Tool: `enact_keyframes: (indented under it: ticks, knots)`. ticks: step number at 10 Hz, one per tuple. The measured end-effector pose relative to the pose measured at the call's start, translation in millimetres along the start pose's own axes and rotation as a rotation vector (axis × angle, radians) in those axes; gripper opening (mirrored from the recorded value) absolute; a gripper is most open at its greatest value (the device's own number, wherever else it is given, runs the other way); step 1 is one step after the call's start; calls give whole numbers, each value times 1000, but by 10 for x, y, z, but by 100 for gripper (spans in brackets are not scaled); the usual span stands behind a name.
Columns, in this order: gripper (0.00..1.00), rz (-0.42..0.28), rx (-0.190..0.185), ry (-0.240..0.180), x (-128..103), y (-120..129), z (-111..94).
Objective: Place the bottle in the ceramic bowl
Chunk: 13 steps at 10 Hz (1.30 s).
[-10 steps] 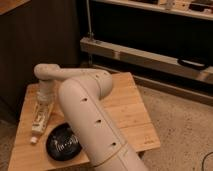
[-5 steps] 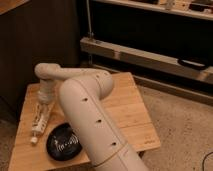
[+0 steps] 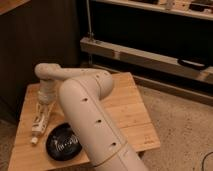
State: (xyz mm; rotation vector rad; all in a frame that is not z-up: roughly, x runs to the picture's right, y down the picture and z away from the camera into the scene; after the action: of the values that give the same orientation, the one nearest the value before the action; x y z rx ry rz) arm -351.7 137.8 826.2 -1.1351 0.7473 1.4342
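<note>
Bench point(image 3: 127, 107): light wooden top with plank seams, standing on speckled floor point(image 3: 175, 125). Two items on it, both at the left front. Ceramic bowl point(image 3: 62, 145): black, glossy, shallow, sits flat near the front edge, partly hidden by the arm on its right side. Bottle point(image 3: 37, 128): white, slim, just left of the bowl, outside it, angled with its cap end toward the front-left corner. Can't tell if it rests flat. Hand point(image 3: 43, 113) is directly over the bottle's upper end.

Wooden table point(image 3: 125, 112) on speckled floor point(image 3: 182, 132); dark wall point(image 3: 40, 35) behind; metal shelf rail point(image 3: 145, 54) at back; dim warm light.
</note>
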Motion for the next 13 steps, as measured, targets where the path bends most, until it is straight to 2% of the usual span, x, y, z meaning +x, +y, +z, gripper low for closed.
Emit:
enact_keyframes:
  ticks: [1,7,10,13]
  knots:
    - [80,0,1,0,-2,-4,1]
    - [80,11,5,-14,13,-122,15]
    - [80,9,5,-23,42,-65,-13]
    - [80,10,-18,-28,47,32,-60]
